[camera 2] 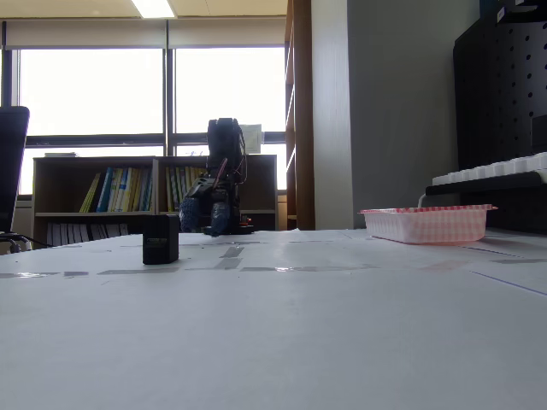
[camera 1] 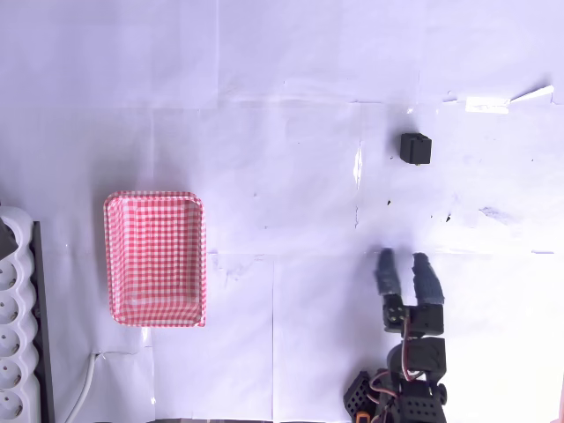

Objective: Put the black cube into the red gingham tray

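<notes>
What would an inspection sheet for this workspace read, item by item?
Surface: white paper-covered table, taped seams.
Job's things: small matte black cube standing free; rectangular red-and-white gingham tray empty.
Clutter: small dark specks and a white scrap on the paper, power strip at the left edge.
End effector: dark two-finger end effector open, short of the cube.
Cables: white cable beside the white power strip; wires on the arm.
Surroundings: bookshelf, bright windows, black pegboard.
</notes>
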